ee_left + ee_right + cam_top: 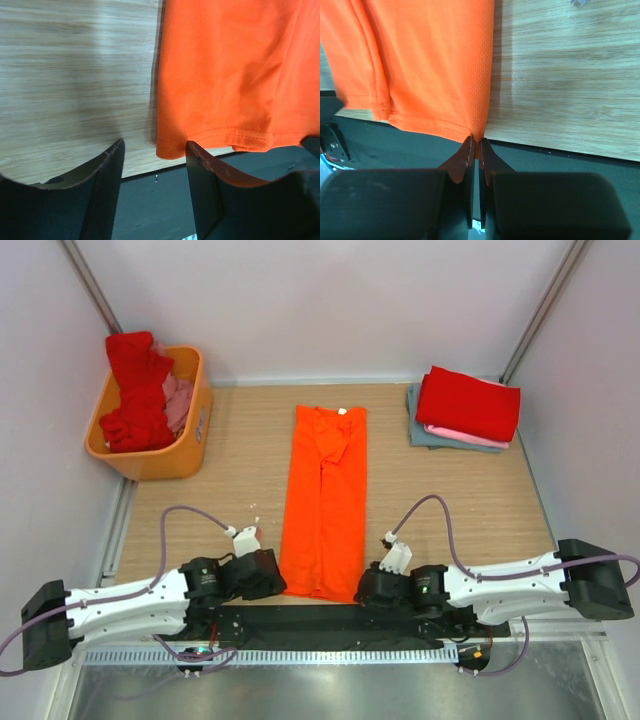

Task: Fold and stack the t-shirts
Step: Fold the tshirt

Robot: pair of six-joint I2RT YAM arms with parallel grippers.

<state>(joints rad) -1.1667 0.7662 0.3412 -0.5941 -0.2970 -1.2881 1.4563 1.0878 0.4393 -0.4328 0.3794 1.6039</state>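
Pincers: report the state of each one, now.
Left pincer: open, astride a bottom corner of the orange shirt, not gripping it.
Right pincer: closed on the other bottom corner of the orange shirt.

I get bright, even overhead light in the top view, while up close the orange t-shirt [225,75] throws a soft shadow on the bench [75,75], its weave sharply focused.

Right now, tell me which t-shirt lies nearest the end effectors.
The bright orange t-shirt, spread as a strip mid-table; the right end effector pinches its near corner. The rest sit in the folded stack or the basket.
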